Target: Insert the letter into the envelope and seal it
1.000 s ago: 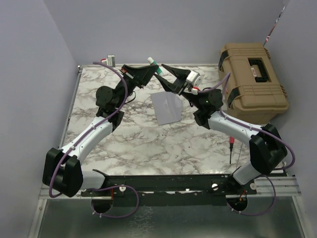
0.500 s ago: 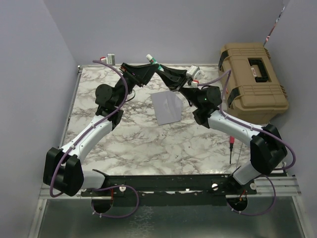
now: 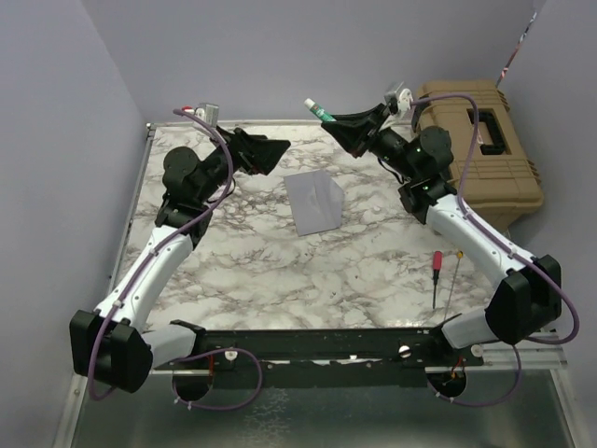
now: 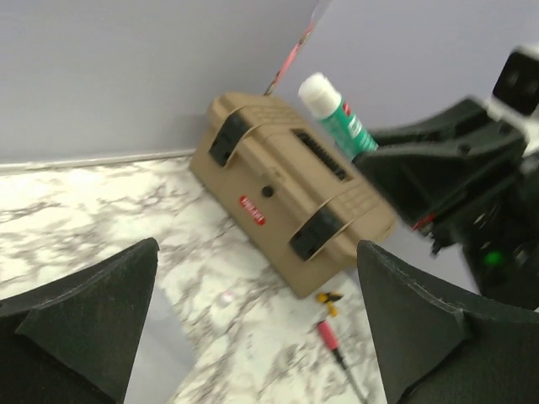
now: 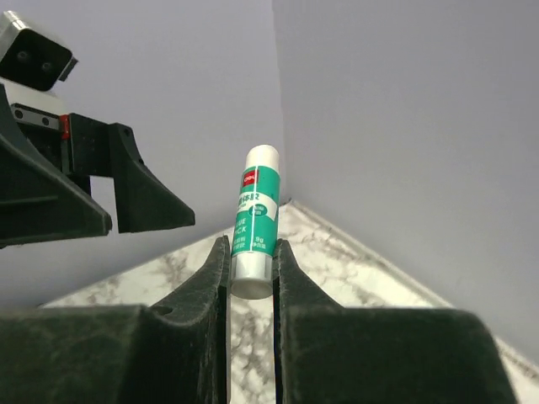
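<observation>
The left gripper (image 3: 278,155) hovers just left of the envelope (image 3: 314,201), jaws spread wide, pointing right. The right gripper (image 3: 338,119) sits high beyond the envelope (arm stretched out), fingers clamped on a glue stick (image 3: 316,108).

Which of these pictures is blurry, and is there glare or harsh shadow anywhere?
Left wrist view: smeared throughout, the tan plastic toolbox and red-handled screwdriver soft-edged. Right wrist view: crisp, the green-and-white glue stick sharp in the right end effector. Top view: flat, even light on the marble-patterned table, faint shadows, no glare.
</observation>
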Tool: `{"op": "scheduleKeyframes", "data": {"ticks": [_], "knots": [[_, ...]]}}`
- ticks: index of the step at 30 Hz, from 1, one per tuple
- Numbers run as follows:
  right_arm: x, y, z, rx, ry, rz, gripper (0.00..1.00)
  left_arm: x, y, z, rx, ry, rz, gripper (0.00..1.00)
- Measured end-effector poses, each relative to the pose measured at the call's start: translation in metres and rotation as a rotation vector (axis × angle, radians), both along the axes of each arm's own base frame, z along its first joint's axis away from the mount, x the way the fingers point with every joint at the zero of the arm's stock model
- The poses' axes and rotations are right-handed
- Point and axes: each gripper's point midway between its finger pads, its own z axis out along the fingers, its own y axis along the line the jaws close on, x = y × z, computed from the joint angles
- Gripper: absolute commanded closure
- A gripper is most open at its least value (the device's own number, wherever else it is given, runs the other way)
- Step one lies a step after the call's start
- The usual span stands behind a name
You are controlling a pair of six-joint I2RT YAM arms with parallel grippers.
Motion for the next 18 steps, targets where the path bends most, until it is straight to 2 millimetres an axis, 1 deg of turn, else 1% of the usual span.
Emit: {"op": "scheduleKeyframes", "data": {"ticks": [2, 4, 6, 8, 10, 12, 14, 16, 18], "knots": [[0.001, -0.005, 0.001, -0.020, 0.074, 0.050, 1.00, -0.001, 0.003, -0.006, 0.091, -0.013, 0.018, 0.01], [-0.002, -0.009, 0.005, -0.034, 0.135, 0.105, 1.00, -0.004, 0.005, -0.006, 0.157, -0.035, 0.024, 0.01], [-0.013, -0.005, 0.009, -0.054, 0.188, 0.198, 1.00, -0.008, 0.005, -0.003, 0.202, -0.066, 0.006, 0.01], [-0.027, 0.001, 0.006, -0.078, 0.235, 0.299, 1.00, -0.011, 0.001, 0.001, 0.231, -0.085, -0.036, 0.03], [-0.039, 0.006, -0.003, -0.104, 0.289, 0.397, 1.00, -0.012, -0.005, 0.005, 0.249, -0.094, -0.102, 0.05], [-0.048, 0.009, -0.015, -0.127, 0.347, 0.467, 1.00, -0.012, -0.013, 0.007, 0.249, -0.088, -0.202, 0.05], [-0.052, 0.010, -0.026, -0.144, 0.399, 0.513, 1.00, -0.015, -0.020, 0.001, 0.234, -0.059, -0.297, 0.05], [-0.055, 0.010, -0.032, -0.155, 0.428, 0.542, 1.00, -0.020, -0.026, -0.008, 0.215, -0.016, -0.377, 0.06], [-0.060, 0.009, -0.034, -0.164, 0.438, 0.568, 1.00, -0.027, -0.029, -0.012, 0.192, 0.014, -0.439, 0.11]]}}
